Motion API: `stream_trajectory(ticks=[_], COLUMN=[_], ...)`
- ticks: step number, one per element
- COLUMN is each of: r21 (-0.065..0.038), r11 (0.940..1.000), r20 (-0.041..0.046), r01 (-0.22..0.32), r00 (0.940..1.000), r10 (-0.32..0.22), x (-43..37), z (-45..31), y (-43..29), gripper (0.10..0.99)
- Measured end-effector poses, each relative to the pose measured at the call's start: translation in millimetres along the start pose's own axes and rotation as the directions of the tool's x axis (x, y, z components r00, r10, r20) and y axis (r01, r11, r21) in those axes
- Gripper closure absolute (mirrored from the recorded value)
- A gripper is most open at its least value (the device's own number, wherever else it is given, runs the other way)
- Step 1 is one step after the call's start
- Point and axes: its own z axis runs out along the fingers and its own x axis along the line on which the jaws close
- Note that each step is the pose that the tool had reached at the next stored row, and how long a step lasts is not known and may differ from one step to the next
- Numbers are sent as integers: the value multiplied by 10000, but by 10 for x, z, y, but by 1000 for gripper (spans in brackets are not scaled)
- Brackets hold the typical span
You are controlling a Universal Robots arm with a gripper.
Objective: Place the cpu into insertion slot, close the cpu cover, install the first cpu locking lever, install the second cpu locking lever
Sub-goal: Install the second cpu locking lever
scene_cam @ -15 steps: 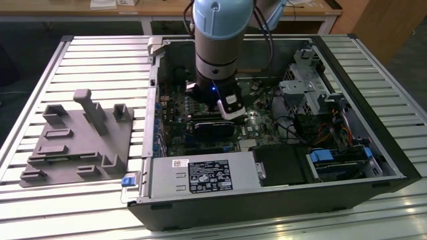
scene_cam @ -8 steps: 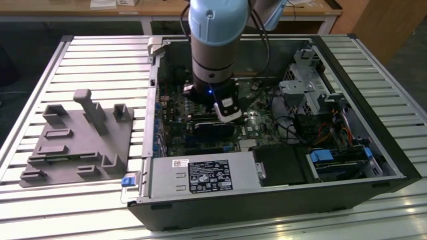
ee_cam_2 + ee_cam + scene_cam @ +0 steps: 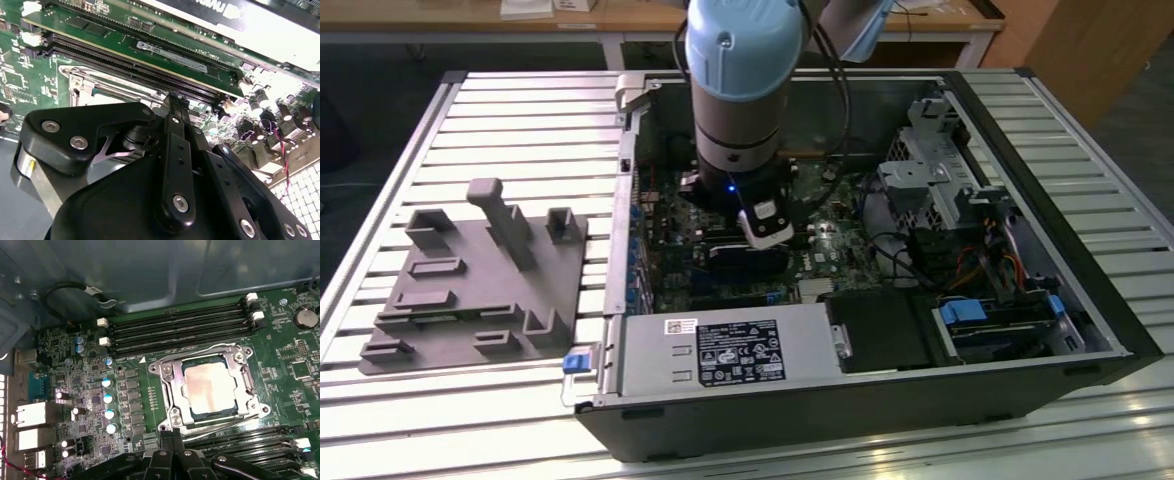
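Fingers (image 3: 172, 440) of the black gripper (image 3: 172, 436) are pressed together, grasping nothing, tips just beside the 6 o'clock edge of the socket in the first wrist view. Silvery-grey square cpu (image 3: 210, 388) sits in the black-rimmed insertion slot (image 3: 188, 410). Thin grey metal cpu cover (image 3: 172, 385) lies closed over it. Wire locking levers (image 3: 220, 424) appear down along the frame; whether both are latched cannot be told. Blue-grey arm (image 3: 744, 80) stands vertical inside the open black computer case (image 3: 881, 400).
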Motion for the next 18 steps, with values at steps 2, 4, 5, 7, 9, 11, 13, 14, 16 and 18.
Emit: stream_trajectory(ticks=[2, 4, 5, 7, 9, 11, 13, 14, 16, 18], r21=[-2, -5, -6, -10, -10, -13, -16, -15, -17, -16], r11=[10000, 10000, 10000, 10000, 10000, 10000, 10000, 10000, 10000, 10000], r20=[0, 0, -1, -2, -2, -2, -3, -3, -3, -3], r01=[0, 0, 0, 0, -1, 0, -1, -1, 0, 0], r00=[10000, 10000, 10000, 10000, 10000, 10000, 10000, 10000, 10000, 10000], r10=[0, 0, 0, 0, 1, 0, 1, 1, 0, 0], x=[2, 4, 4, 5, 7, 9, 10, 11, 13, 13], z=[10, 19, 23, 32, 42, 52, 61, 64, 75, 81], y=[6, 12, 15, 19, 23, 26, 29, 31, 35, 37], gripper=[980, 980, 980, 980, 980, 980, 980, 980, 980, 980])
